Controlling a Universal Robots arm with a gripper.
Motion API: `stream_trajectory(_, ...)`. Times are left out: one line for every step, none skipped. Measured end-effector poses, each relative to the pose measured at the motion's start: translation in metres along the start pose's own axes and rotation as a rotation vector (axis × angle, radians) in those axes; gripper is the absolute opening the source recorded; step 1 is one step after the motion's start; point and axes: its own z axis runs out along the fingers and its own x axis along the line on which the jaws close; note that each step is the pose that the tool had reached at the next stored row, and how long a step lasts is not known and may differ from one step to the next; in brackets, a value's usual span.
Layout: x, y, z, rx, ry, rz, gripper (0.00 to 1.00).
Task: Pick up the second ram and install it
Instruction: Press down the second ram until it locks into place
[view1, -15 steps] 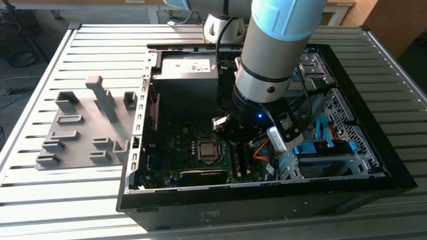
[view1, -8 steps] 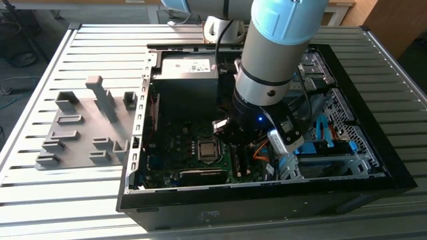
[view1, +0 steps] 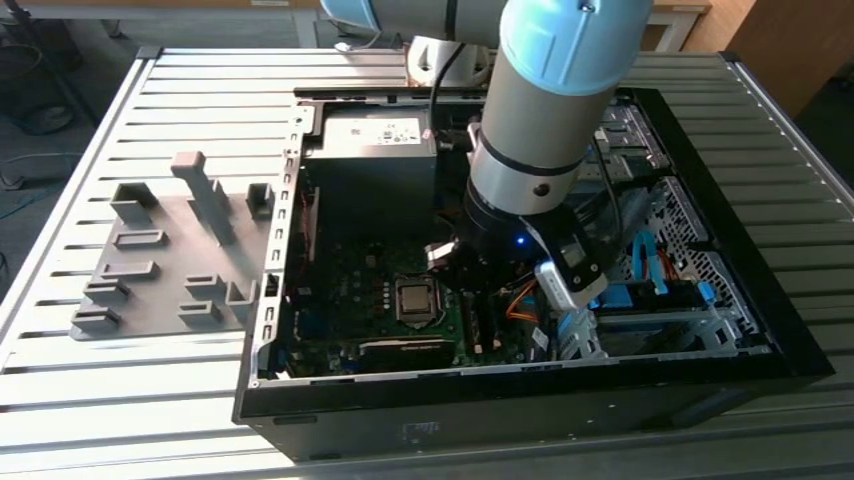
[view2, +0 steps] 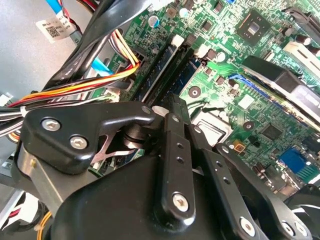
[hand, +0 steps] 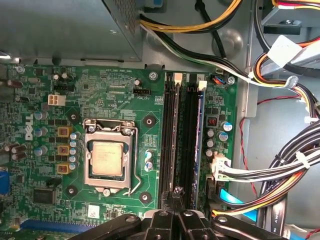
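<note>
1. An open black computer case (view1: 747, 340) lies on a slatted metal table (view1: 80, 380).
2. A grey slotted holder block (view1: 160, 270) sits on the table at the exterior view's left of the case.
3. A green motherboard (hand: 110, 85) fills the case floor, with a CPU socket (hand: 107, 159) near its middle.
4. Long black memory slots (hand: 171, 145) run just beside the socket.
5. A grey power supply box (view1: 367, 150) sits at the far end of the case.
6. Bundled black, yellow, orange and white cables (hand: 280, 165) run beside the board.
</note>
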Motion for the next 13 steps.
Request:
stream_trajectory(0.0, 0.0, 0.0005, 0.0004, 0.0001, 0.0, 0.11)
stream_trajectory(0.0, 0.0, 0.001, 0.0006, 0.0002, 0.0, 0.11)
stream_trajectory(-0.0001, -0.0001, 0.0016, 0.0008, 0.0002, 0.0, 0.11)
stream_trajectory(-0.0001, 0.0, 0.0023, 0.0007, 0.0002, 0.0, 0.11)
stream_trajectory(-0.0002, 0.0, 0.0032, 0.0005, 0.0001, 0.0, 0.11)
stream_trajectory(-0.0002, 0.0001, 0.0041, 0.0006, 0.0002, 0.0, 0.11)
stream_trajectory(-0.0003, 0.0001, 0.0049, 0.0005, 0.0001, 0.0, 0.11)
stream_trajectory(-0.0003, 0.0002, 0.0057, 0.0, 0.0001, 0.0, 0.11)
stream_trajectory(-0.0003, 0.0002, 0.0058, 0.0, 0.0, 0.0, 0.11)
stream_trajectory(-0.0003, 0.0002, 0.0057, 0.0002, 0.0001, 0.0, 0.11)
stream_trajectory(-0.0003, 0.0002, 0.0055, 0.0002, 0.0, 0.0, 0.11)
stream_trajectory(-0.0003, 0.0002, 0.0046, -0.0004, -0.0004, 0.0, 0.11)
stream_trajectory(-0.0003, 0.0004, 0.0032, -0.0021, -0.001, -0.001, 0.11)
